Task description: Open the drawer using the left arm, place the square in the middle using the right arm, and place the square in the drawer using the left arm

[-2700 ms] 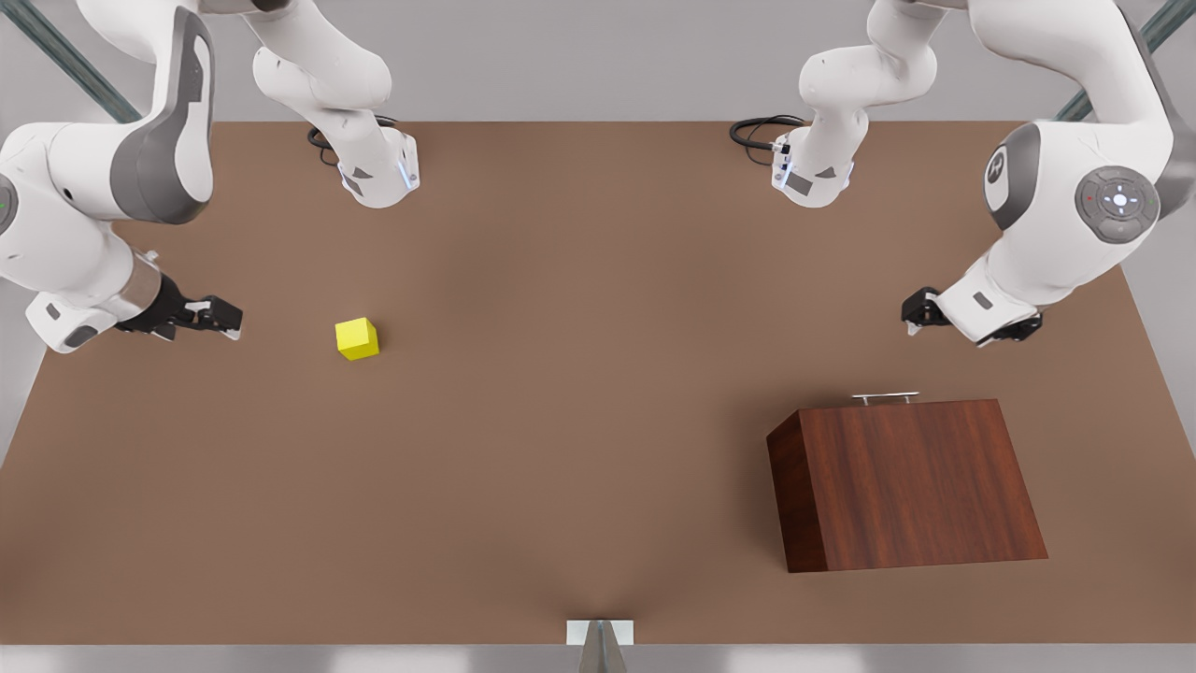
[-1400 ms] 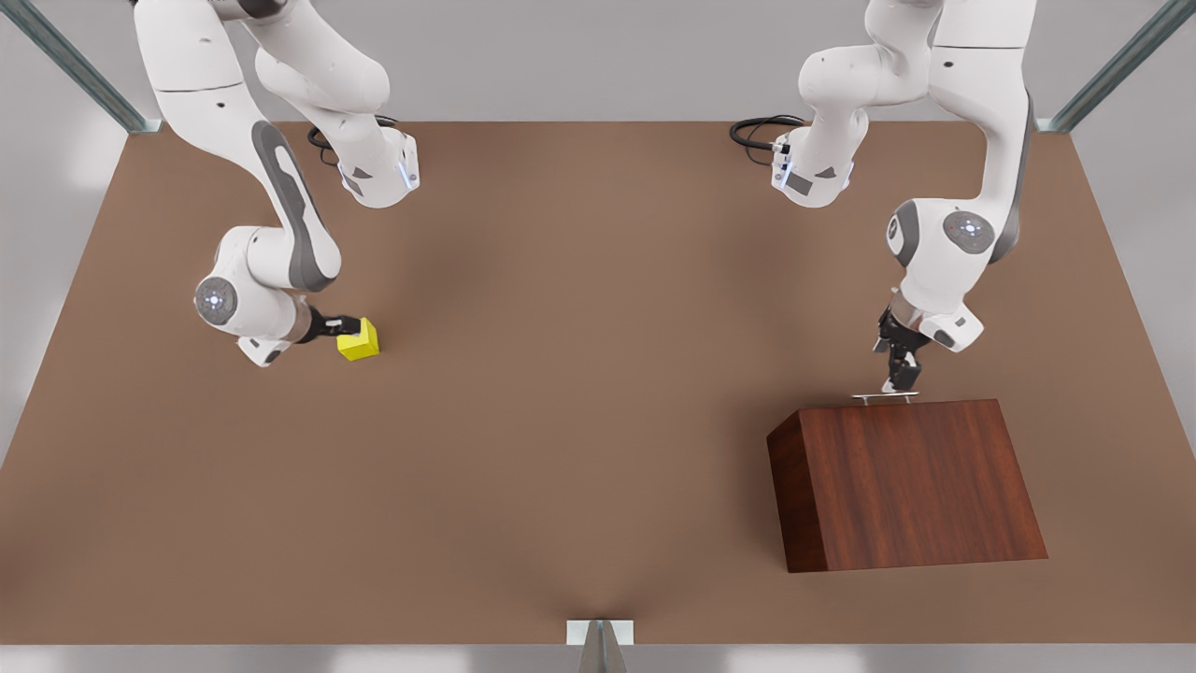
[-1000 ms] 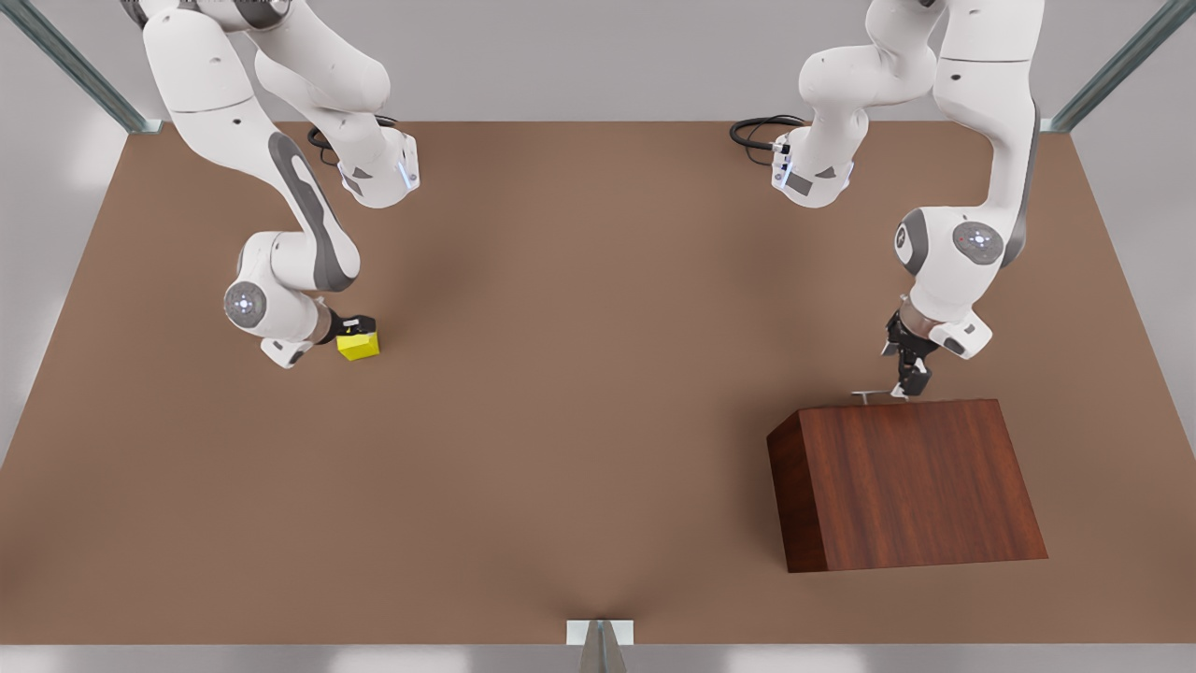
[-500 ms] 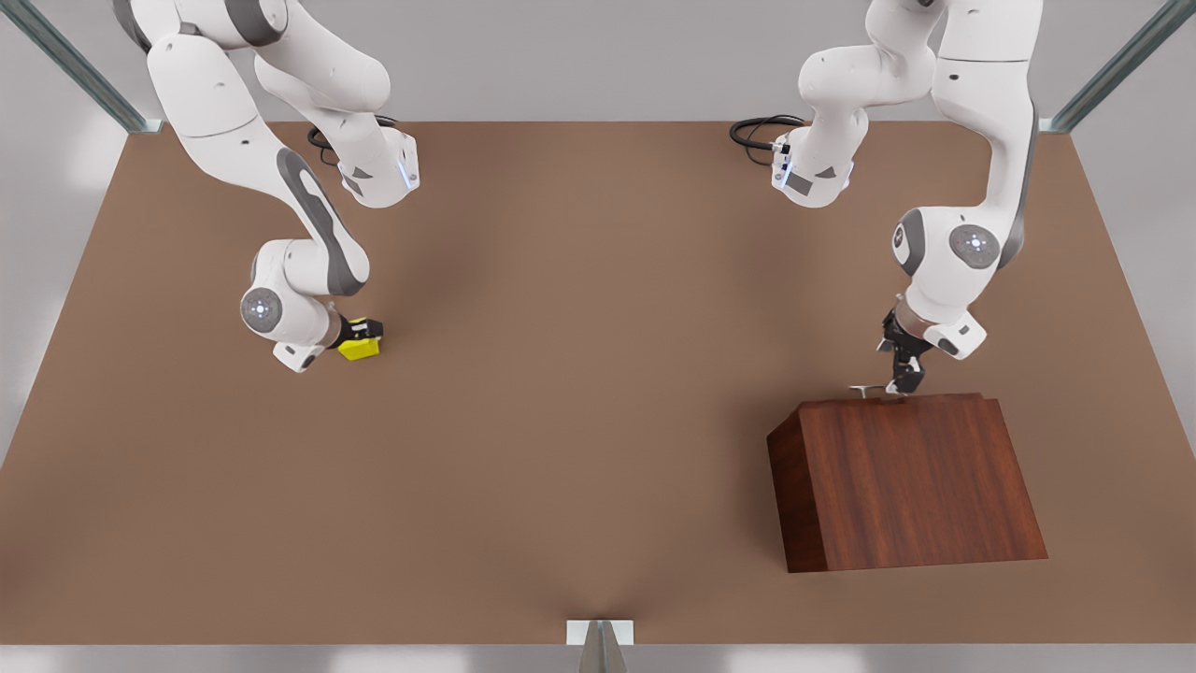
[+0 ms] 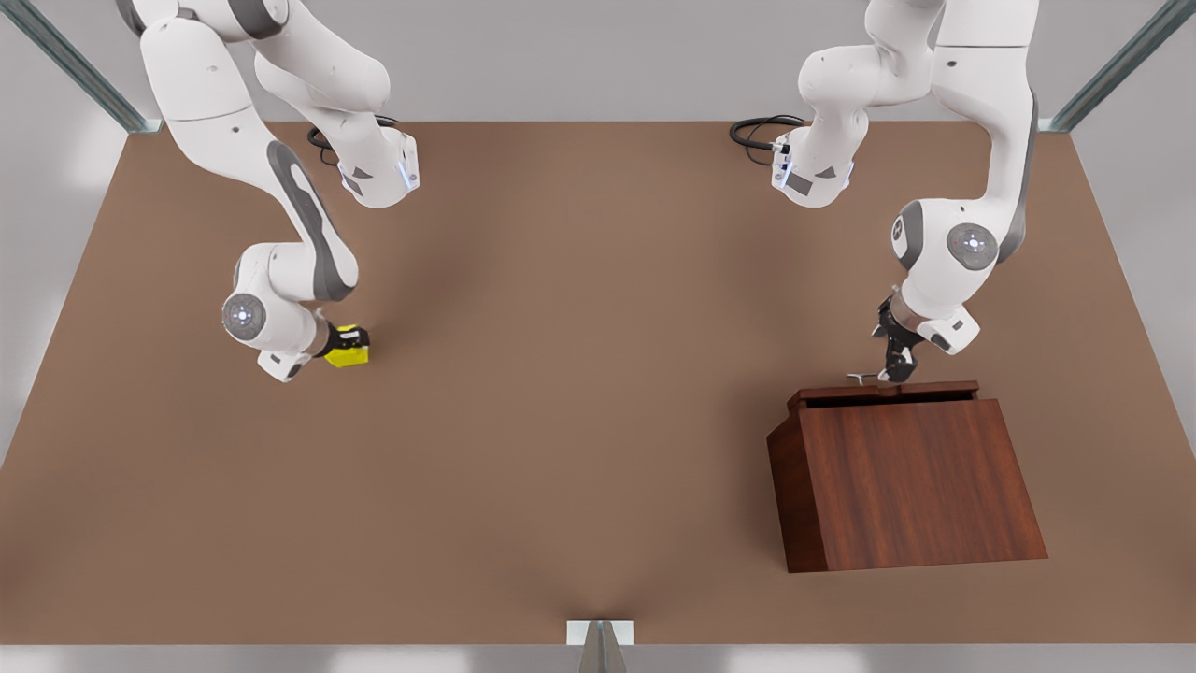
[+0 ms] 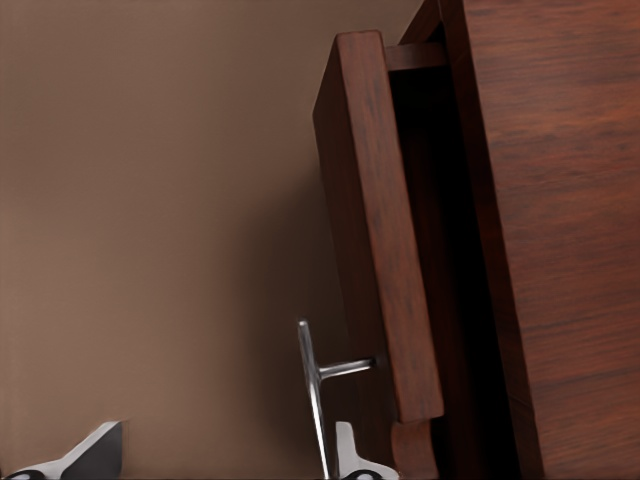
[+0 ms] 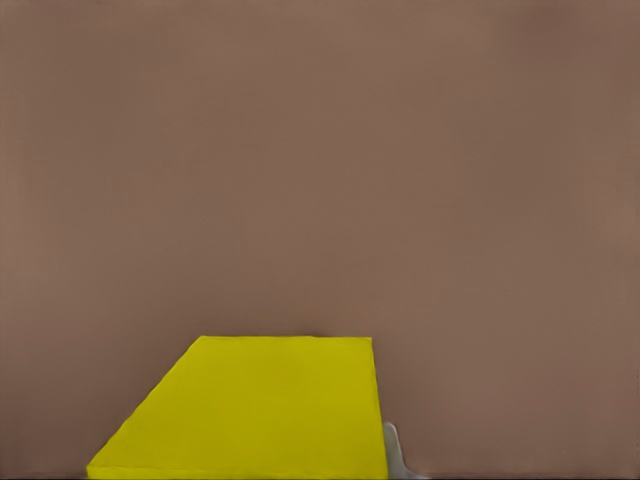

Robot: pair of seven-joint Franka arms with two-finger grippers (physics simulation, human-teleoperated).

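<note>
The drawer (image 5: 883,390) of the dark wood box (image 5: 916,486) stands pulled out a little, showing a dark slot behind its front (image 6: 375,250). My left gripper (image 5: 899,367) is at the silver handle (image 5: 864,377) on the front view's right. In the left wrist view its fingers (image 6: 352,452) stand apart around the handle (image 6: 312,390), one tip between bar and drawer front. On the front view's left, my right gripper (image 5: 348,342) is shut on the yellow square (image 5: 350,356), which sits low and close in the right wrist view (image 7: 260,415).
The brown tabletop (image 5: 579,374) stretches wide between the two arms. Both arm bases (image 5: 378,173) (image 5: 813,178) stand at the far edge with black cables. A small grey mount (image 5: 599,636) sits at the near edge.
My left gripper came down to the handle and drew the drawer out a little toward the far edge. My right gripper reached the square, closed on it and shifted it slightly.
</note>
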